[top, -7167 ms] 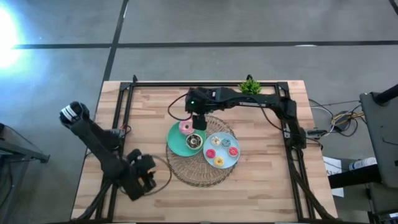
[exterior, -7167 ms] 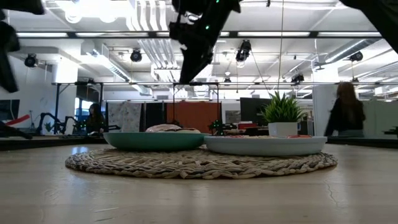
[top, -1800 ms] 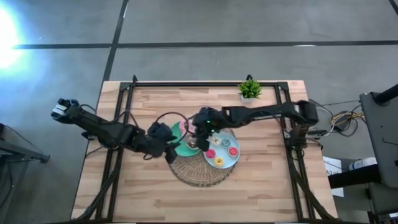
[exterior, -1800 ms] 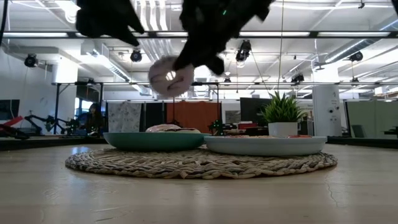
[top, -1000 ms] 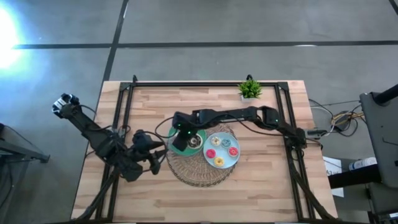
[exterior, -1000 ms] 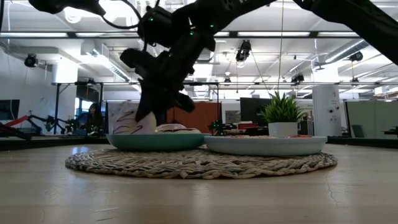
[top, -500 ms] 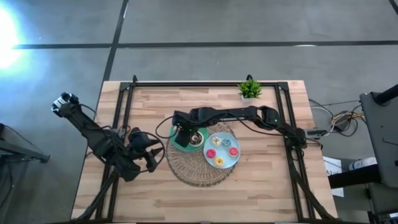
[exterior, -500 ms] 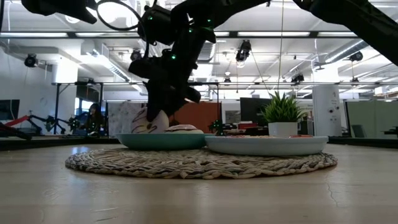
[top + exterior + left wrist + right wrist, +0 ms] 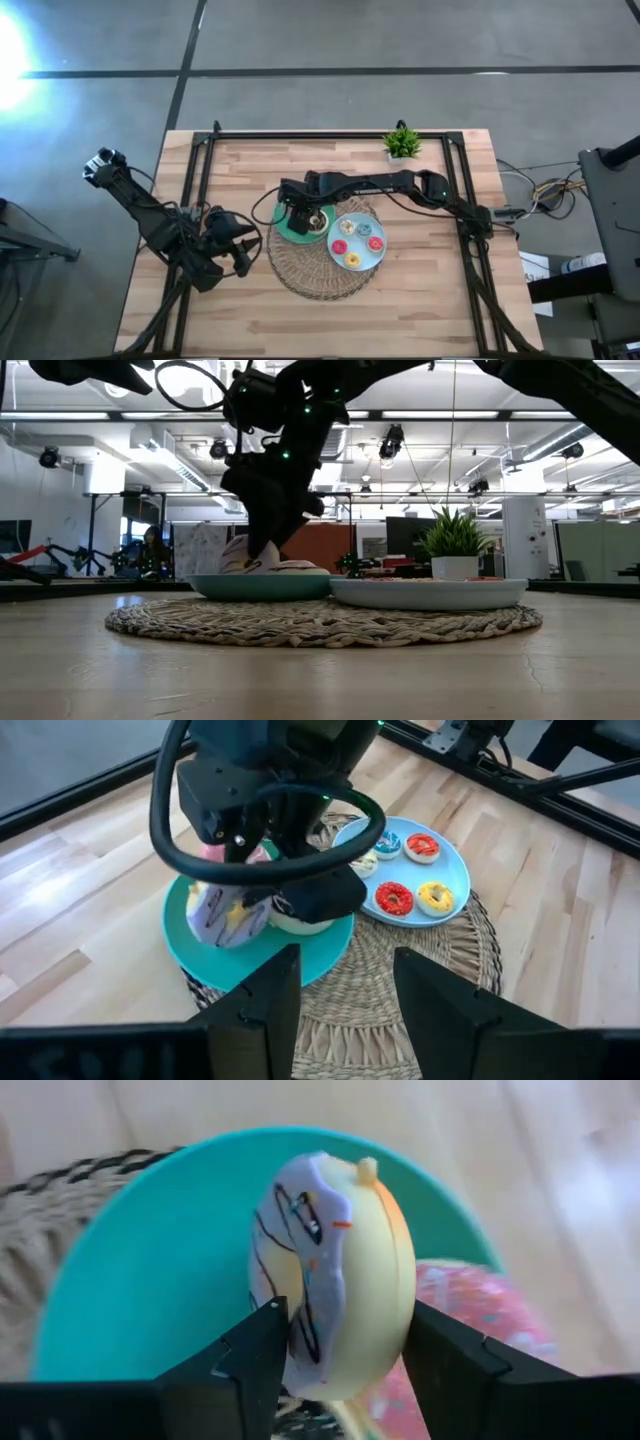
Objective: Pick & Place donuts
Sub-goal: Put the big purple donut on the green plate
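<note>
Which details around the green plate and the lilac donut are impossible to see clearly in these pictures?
- Round green plate: high view, right gripper covers its contents.
- Lilac-frosted donut: low view, the arm hides most of it.
- Pink-frosted donut: right wrist view, blurred and partly behind the lilac one.
- Small donuts on the light-blue plate: low view, hidden by the rim.

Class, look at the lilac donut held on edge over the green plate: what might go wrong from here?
1. The right gripper holds the lilac donut upright; released so, it may roll off the green plate.
2. The pink donut and another lie beside it; the lilac one could land on them and tip.
3. The left gripper waits apart, open.
</note>
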{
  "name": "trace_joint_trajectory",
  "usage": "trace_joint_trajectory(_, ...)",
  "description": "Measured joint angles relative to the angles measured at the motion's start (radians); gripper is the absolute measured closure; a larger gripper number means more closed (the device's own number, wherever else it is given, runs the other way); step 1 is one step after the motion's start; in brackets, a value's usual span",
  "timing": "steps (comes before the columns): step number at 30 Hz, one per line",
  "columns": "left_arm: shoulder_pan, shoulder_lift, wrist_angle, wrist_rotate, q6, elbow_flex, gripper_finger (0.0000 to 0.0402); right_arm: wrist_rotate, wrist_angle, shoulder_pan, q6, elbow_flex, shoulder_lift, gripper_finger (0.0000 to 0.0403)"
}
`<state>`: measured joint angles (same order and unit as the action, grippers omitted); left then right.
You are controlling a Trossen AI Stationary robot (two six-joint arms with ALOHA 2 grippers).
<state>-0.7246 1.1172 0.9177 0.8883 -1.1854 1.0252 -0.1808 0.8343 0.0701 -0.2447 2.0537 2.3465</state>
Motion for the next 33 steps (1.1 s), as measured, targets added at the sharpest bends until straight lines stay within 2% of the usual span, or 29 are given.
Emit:
trace_joint_trajectory(8,0.0,0.0,0.001,0.01,-0.018,0.0,0.0266,-0.075,0.0,0.004,0.085,0.001,-0.021,0.0221)
trace_joint_trajectory(14,0.0,0.0,0.007,0.024,-0.024,0.0,0.0266,0.117,-0.018,0.028,0.018,-0.004,-0.022,0.0256)
trace_joint_trajectory(16,0.0,0.0,0.007,0.027,-0.028,0.0,0.0266,0.153,-0.029,0.034,0.012,-0.006,-0.022,0.0277)
trace_joint_trajectory(22,0.0,0.0,0.008,0.03,-0.044,0.0,0.0266,0.166,-0.03,0.037,0.012,-0.002,-0.022,0.034)
trace_joint_trajectory(26,0.0,0.0,0.008,0.03,-0.047,0.0,0.0266,0.281,-0.052,0.048,0.005,-0.002,-0.022,0.0381)
trace_joint_trajectory(30,0.0,0.0,0.008,0.03,-0.047,0.0,0.0266,0.438,-0.066,0.057,-0.063,-0.001,-0.022,0.0385)
trace_joint_trajectory(33,0.0,0.0,0.009,0.03,-0.047,0.0,0.0266,0.474,-0.065,0.064,-0.098,-0.007,-0.022,0.038)
